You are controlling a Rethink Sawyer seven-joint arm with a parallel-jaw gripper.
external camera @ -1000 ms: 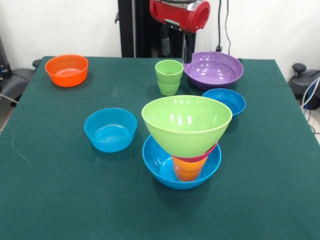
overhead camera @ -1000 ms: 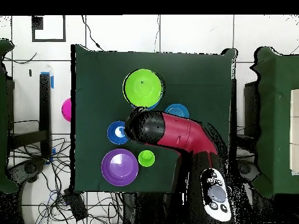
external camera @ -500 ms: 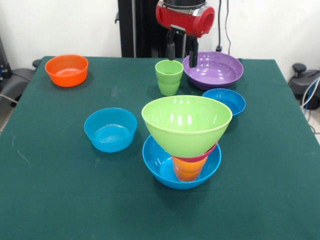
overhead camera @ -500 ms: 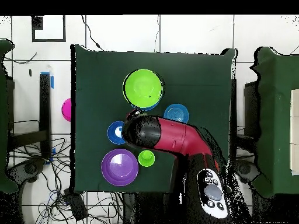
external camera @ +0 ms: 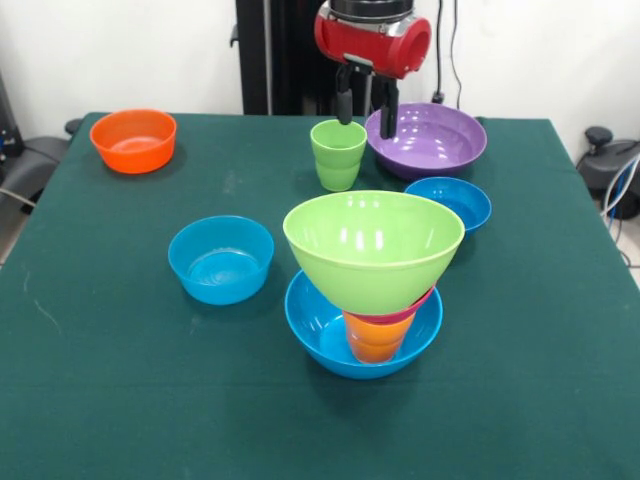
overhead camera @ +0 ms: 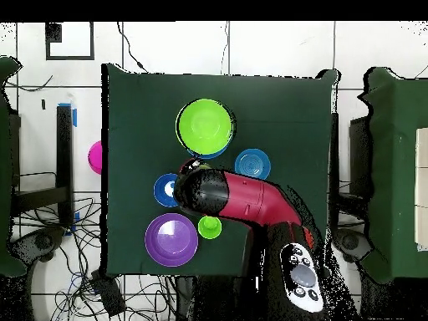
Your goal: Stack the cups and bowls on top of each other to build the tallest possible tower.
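Your tool (external camera: pixel 365 112) hangs spread and empty high up between the tower and the light green cup (external camera: pixel 338 154) — likely your next piece. The tower (external camera: pixel 372 275) stands nearer the camera than that cup — lime bowl topmost.

Front cam sits low and close across the green table (external camera: pixel 120 400), facing the arm (external camera: pixel 372 30) at top centre; overhead cam looks straight down from farther off, arm (overhead camera: pixel 251 201) entering lower right; both share the whole tabletop.

You see a bench (external camera: pixel 120 400) with a dark green cloth on it. Behind it is a white wall (external camera: pixel 150 50). Cables (overhead camera: pixel 50 251) lie on the tiled floor (overhead camera: pixel 276 46).
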